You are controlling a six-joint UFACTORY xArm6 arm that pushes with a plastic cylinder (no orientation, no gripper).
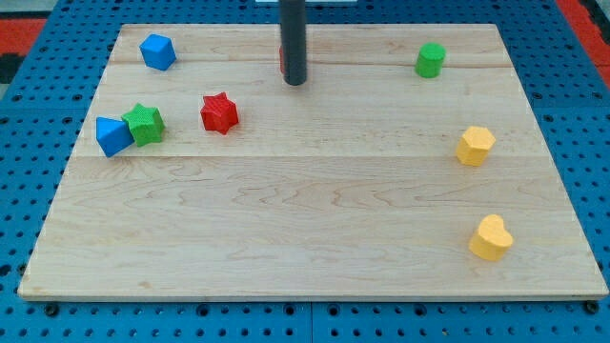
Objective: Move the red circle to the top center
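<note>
Pale wooden counter. Small red plastic circle block at top centre, nearly all hidden behind my tip; only a red sliver shows at the rod's left edge. No claw on this rig, just the rod. Judged light, rigid, slides easily, may roll off. Push squarely through its middle.

Pale wooden counter carries eight blocks. Toward the view's left: blue cube, blue block touching green star, and red star. A red sliver shows at top center; at right, green cylinder, yellow hexagon, yellow heart.
</note>
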